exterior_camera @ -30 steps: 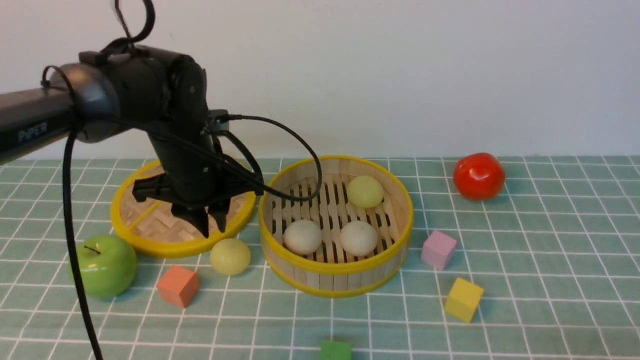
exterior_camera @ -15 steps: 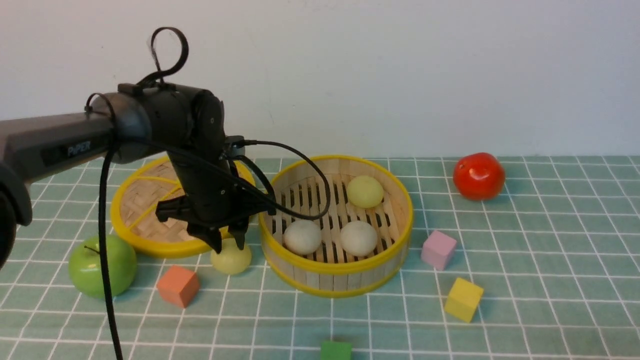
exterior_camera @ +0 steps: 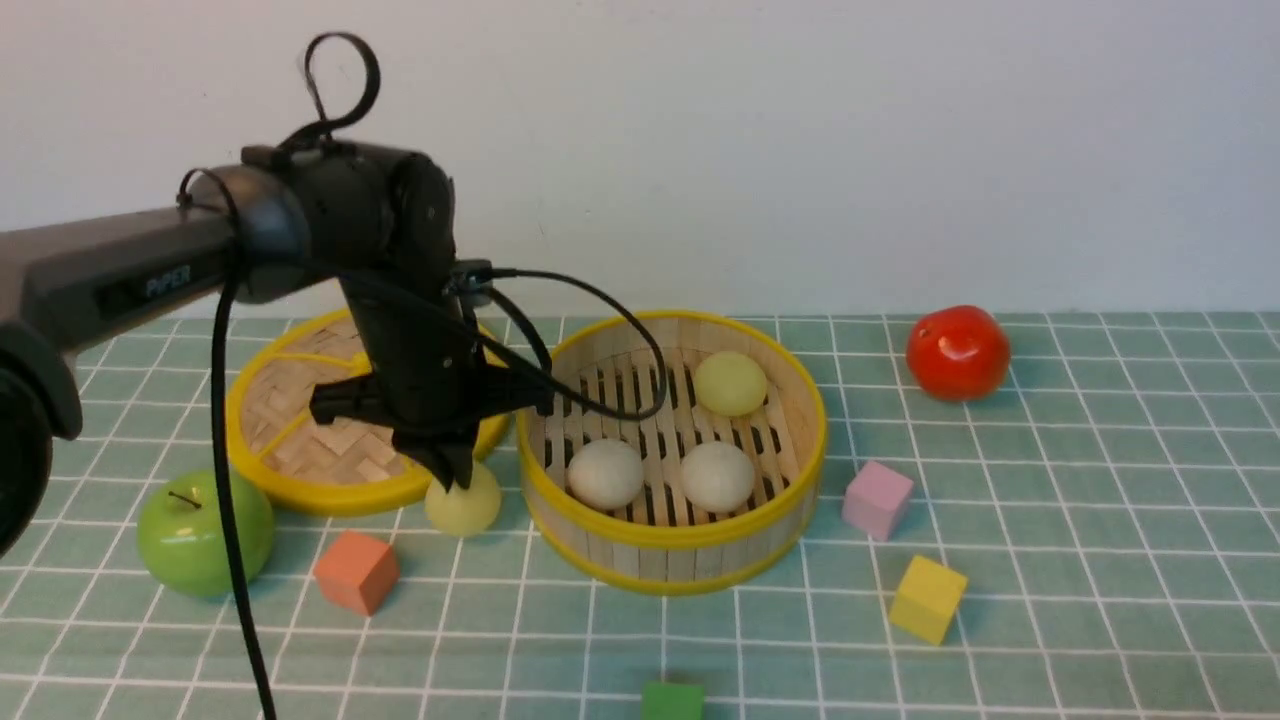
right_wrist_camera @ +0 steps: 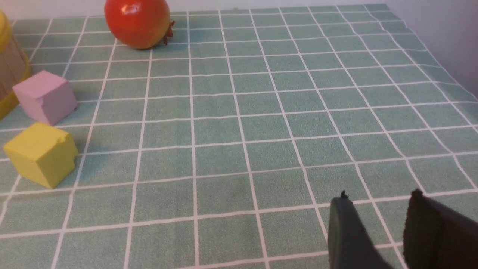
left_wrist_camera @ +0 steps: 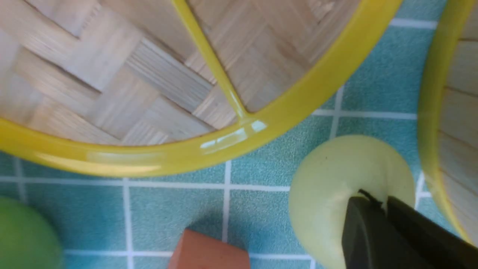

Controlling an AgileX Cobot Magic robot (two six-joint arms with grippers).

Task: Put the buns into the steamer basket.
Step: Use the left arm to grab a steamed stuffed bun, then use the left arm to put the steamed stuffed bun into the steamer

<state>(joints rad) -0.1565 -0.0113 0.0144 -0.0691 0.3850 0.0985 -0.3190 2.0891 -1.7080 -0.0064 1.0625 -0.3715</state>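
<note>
My left gripper, jaws pressed together, pinches the top of the soft, dimpling pale yellow-green bun on the worktop between lid and steamer basket; a grip around its middle seems safer.

Left claw closed; right claw agape.

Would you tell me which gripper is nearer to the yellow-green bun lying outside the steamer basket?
Left. The left gripper is shut with its tips on that bun; the right gripper hangs open, far off over bare cloth.
</note>
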